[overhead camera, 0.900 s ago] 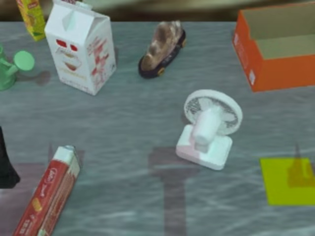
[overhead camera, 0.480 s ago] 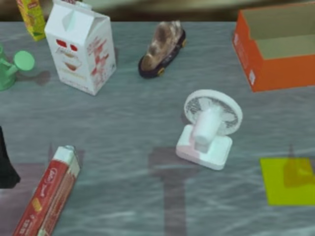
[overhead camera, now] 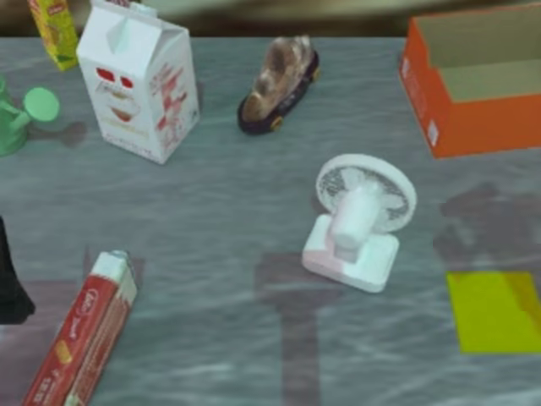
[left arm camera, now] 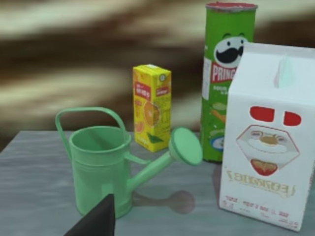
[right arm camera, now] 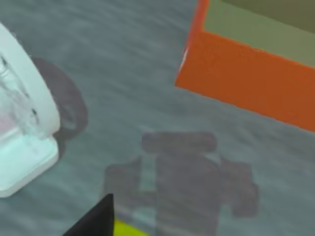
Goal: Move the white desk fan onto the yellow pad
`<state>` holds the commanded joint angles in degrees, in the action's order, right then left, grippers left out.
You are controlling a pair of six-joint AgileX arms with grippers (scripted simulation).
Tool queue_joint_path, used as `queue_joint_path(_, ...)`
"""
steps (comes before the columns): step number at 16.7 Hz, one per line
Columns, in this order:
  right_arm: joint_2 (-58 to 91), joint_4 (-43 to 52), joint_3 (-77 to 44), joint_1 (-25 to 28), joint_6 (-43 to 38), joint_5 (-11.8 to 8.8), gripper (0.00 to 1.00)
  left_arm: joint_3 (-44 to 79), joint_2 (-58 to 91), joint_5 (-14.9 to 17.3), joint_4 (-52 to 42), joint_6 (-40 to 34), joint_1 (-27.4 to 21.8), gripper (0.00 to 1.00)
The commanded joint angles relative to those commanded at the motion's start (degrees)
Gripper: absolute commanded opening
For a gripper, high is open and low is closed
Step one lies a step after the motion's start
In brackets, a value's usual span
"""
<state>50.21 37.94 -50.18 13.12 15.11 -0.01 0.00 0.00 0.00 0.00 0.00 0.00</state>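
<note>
One white desk fan point(overhead camera: 359, 222), one yellow pad point(overhead camera: 494, 311), apart.

Very little of the AgileX robot's body shows. In the top view, a matte black, angular piece of the left arm point(overhead camera: 10, 283) shows at the table's left edge, plain and unmarked, without visible cables or screws. In each wrist view, one flat black, wedge-shaped fingertip shows at the picture's edge: the left gripper's fingertip point(left arm camera: 96, 222) and the right gripper's fingertip point(right arm camera: 94, 219), both smooth, dull and tapering to a point.
</note>
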Motion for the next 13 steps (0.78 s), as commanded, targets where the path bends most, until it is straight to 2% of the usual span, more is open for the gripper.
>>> queue_joint_path(8, 49.9, 32.9, -51.4, 11.3, 12.3, 0.1, 1.00, 0.0, 0.0, 0.0, 0.0, 0.0, 0.0, 1.00)
queue_joint_path(13, 72.1, 47.8, -74.0, 16.2, 17.8, 0.2, 1.00, 0.0, 0.0, 0.0, 0.0, 0.0, 0.0, 1.00)
